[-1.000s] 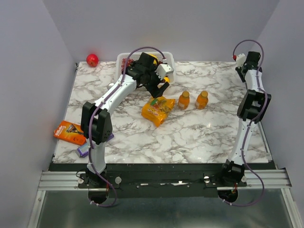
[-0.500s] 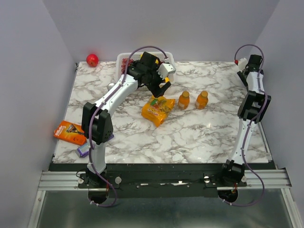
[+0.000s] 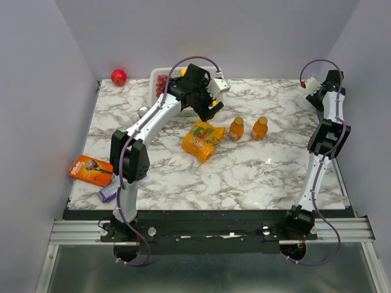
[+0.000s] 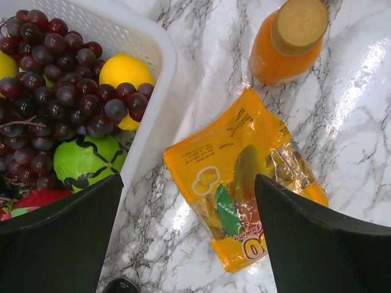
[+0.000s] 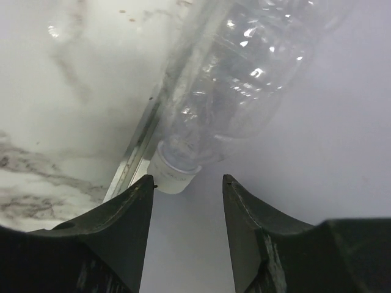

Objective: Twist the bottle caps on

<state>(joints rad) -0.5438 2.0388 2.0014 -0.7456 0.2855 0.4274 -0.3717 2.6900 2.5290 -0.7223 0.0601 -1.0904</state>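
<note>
Both arms point(image 3: 153, 119) point(image 3: 333, 113) were stretched far out. Left gripper point(image 4: 188, 178) was spread wide over a bag point(image 4: 238, 152); right gripper point(image 5: 186, 180) was parted, empty, before a bottle point(image 5: 244, 79).

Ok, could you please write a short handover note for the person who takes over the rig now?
Left gripper: open, empty, over the snack bag beside the fruit basket.
Right gripper: open, empty, facing the clear bottle, which lies on its side at the right edge of the table.
Two orange bottles stand upright mid-table.
Done: the orange ones wear golden caps, the clear one a white cap.
Left: tightness cannot be seen; test each one.
</note>
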